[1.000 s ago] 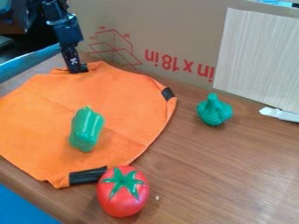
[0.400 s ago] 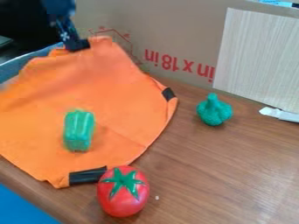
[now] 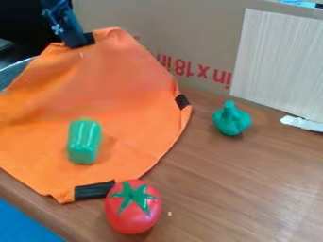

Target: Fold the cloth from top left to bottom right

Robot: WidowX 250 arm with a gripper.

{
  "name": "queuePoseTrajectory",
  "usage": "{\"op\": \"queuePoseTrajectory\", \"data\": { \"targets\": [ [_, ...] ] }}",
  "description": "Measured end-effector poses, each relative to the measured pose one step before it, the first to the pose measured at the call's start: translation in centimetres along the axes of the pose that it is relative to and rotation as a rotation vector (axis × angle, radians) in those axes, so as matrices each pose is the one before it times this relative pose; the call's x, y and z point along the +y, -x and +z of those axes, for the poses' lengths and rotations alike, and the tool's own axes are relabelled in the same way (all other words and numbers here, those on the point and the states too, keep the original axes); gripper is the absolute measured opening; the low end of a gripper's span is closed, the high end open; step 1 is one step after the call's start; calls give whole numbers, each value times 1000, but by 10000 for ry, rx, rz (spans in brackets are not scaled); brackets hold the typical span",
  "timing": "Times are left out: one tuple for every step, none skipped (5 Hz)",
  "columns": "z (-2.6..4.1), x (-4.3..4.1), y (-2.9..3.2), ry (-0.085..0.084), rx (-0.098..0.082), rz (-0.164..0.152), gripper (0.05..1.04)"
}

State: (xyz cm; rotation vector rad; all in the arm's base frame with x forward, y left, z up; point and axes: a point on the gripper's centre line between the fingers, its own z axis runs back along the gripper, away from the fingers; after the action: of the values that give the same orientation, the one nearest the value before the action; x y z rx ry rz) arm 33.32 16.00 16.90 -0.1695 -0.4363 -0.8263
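The black claw [image 3: 79, 43] pinches the orange cloth [image 3: 132, 104] at its top left, holding that part up. A green bell pepper [image 3: 84, 142] lies on the cloth. Cardboard [image 3: 183, 28] stands behind, and a tomato [image 3: 132, 210] sits by the bottom edge.

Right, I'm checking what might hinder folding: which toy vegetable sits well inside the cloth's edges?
The smooth green pepper. The red tomato is at the lower edge of the cloth; the bumpy green broccoli is on the table.

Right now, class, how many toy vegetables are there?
3: a green pepper on the cloth, a tomato by its near edge, a bumpy green one right of the cloth.
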Motion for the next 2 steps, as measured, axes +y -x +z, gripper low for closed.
{"op": "queuePoseTrajectory", "data": {
  "targets": [
    [-306, -3058, 518, -54, 289, -278, 67],
    [-938, -2809, 195, -180, 382, -426, 67]
  ]
}}
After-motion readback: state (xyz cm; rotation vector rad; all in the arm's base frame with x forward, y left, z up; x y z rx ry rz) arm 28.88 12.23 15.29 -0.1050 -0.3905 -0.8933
